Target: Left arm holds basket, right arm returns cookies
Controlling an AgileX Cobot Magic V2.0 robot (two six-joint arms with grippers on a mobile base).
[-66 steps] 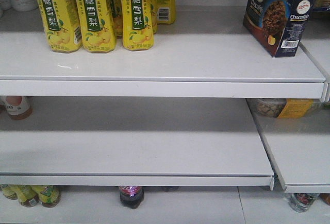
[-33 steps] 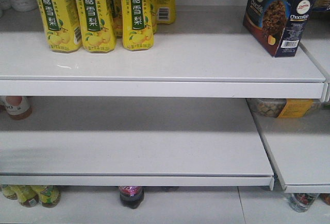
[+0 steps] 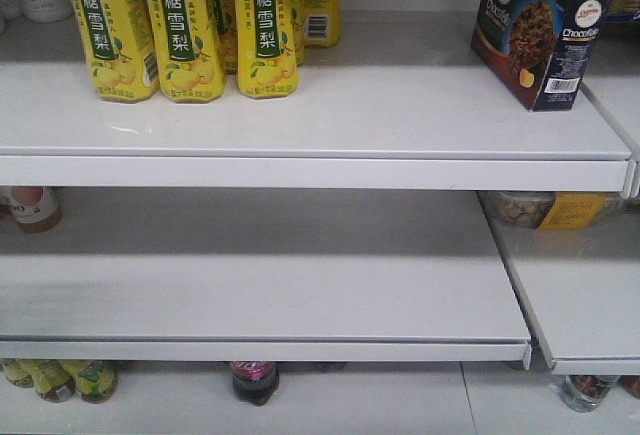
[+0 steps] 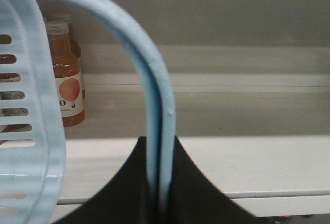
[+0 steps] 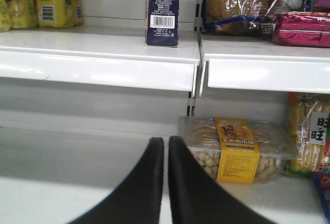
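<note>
White shop shelves [image 3: 300, 145] fill the front view in tiers. On the top tier a row of yellow drink bottles [image 3: 180, 25] stands upright at the left, and the cookies [image 3: 540, 30] stand at the right end, close to the shelf's front edge. The box is upright, its long axis vertical, turned at an angle so one corner points outward: the face picturing the cookies looks left-forward, the narrow side with the barcode label looks right-forward. In the right wrist view that narrow barcoded side faces the camera.

The shelf below it carries a clear plastic tub [image 5: 234, 149] with a yellow label, filled with small biscuits and closed by its lid. Bagged biscuits [image 5: 247, 2] lie on the neighbouring upper shelf to the right.

The right pincer [image 5: 166, 147] hangs low in front of the middle shelf, its two black fingers pressed nearly together with only a thin slit between them and nothing held, well apart from the cookies above.

The left pincer [image 4: 159, 183] is closed around the basket's [image 4: 31, 131] light blue handle [image 4: 154, 100], which arches up from between the black fingers. What the basket holds is out of view. Behind it an orange drink bottle [image 4: 66, 74] stands on a shelf.
</note>
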